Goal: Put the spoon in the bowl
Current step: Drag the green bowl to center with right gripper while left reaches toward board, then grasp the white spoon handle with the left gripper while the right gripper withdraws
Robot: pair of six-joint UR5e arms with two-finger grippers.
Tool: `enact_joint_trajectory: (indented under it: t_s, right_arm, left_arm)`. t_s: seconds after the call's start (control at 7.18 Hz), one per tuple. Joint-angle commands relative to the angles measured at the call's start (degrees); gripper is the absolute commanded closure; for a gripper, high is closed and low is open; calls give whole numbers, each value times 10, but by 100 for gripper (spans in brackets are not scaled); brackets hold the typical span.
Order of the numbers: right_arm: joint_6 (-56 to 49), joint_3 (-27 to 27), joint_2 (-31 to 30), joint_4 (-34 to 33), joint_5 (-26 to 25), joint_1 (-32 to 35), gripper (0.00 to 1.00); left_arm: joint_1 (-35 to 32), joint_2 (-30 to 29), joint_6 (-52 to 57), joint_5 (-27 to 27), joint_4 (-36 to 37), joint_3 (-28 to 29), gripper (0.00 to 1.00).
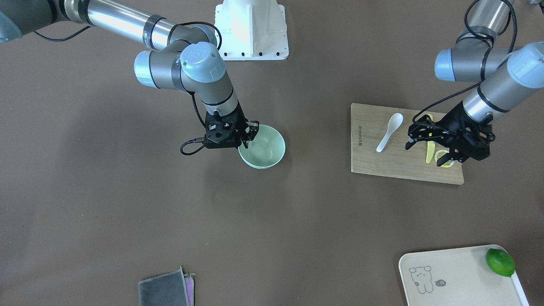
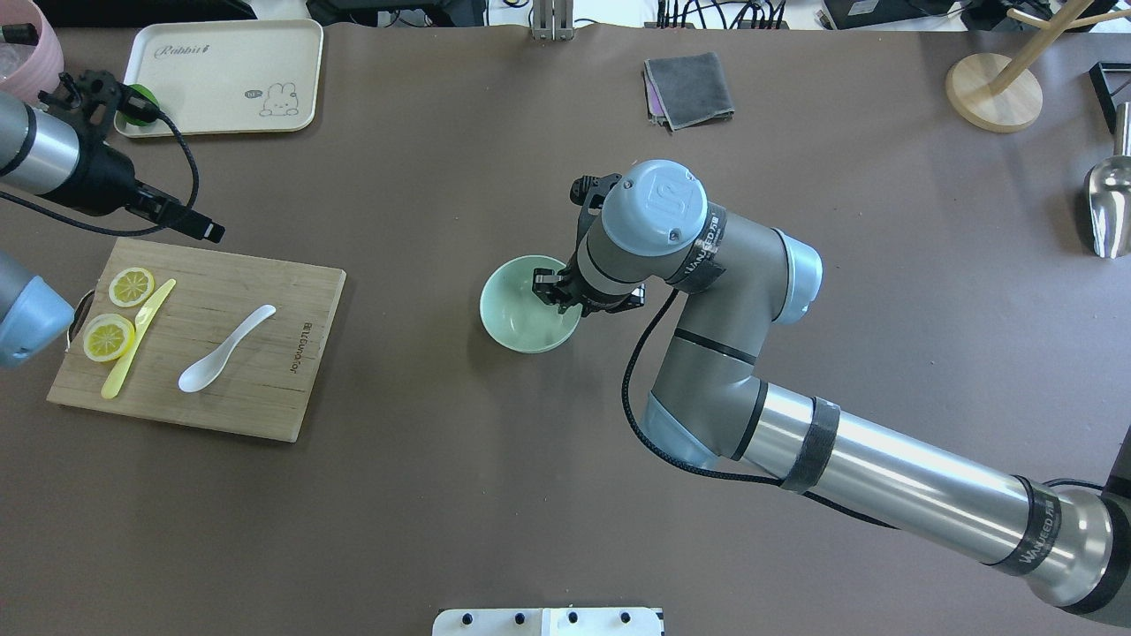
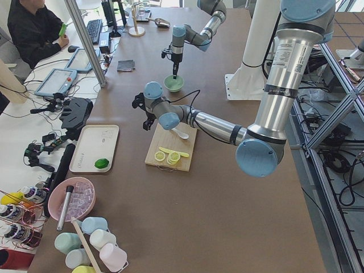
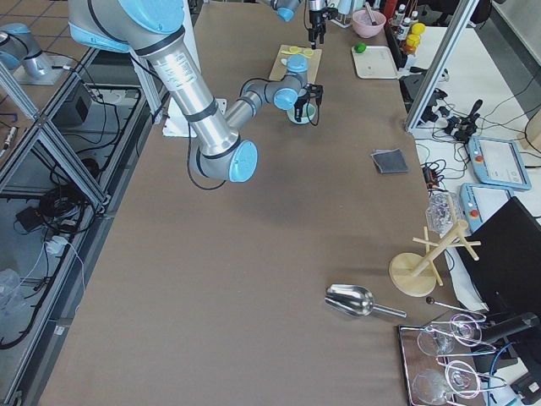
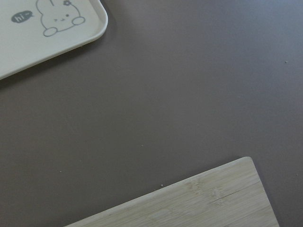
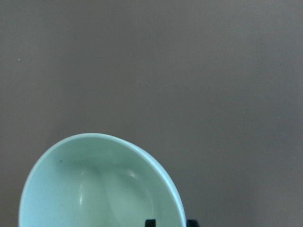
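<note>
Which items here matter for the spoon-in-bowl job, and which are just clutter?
Job: the spoon; the bowl.

Lying about: cutting board; yellow knife; lemon slices; lime; tray; grey cloth; metal scoop; wooden stand.

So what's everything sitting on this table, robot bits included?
spoon: one, white, on the cutting board.
bowl: one, pale green, empty, mid-table.
cutting board: one, wooden, robot's left side.
lemon slices: two, yellow, on the board.
knife: one, yellow, beside the slices.
tray: one, cream, far left corner.
lime: one, green, on the tray.
cloth: one, grey, far edge.
scoop: one, metal, right end.
wooden stand: one, pale, far right corner.
pink bowl: one, pink, beyond the tray.
cups: several, pastel, left end.
left gripper: one, black, open and empty, raised by the board.
right gripper: one, black, open, astride the bowl's rim.
</note>
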Motion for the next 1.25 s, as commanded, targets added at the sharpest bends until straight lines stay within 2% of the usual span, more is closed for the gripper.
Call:
enact_joint_trajectory:
  t_s: [0.0,0.28,0.56,0.7,1.11]
  right_arm:
    - [-22,34,-9,5,13,33,0]
    - [-116,85,-81,5,74,93,0]
    - [-138,89,-112,4,105,132,0]
    - [-156,88,-115,2,118,144,0]
    - [-175,84,-116,-1,121,153,0]
  left_arm:
    - [57,15,-24,55,-1,-24,2]
    - [108,46,-33,105,-29,-31,3]
    - [117,69,-35,107,-39,-38,7]
    - [124,71,-35,107,-39,-38,15]
    - [138,72,-36,107,-38,-38,27]
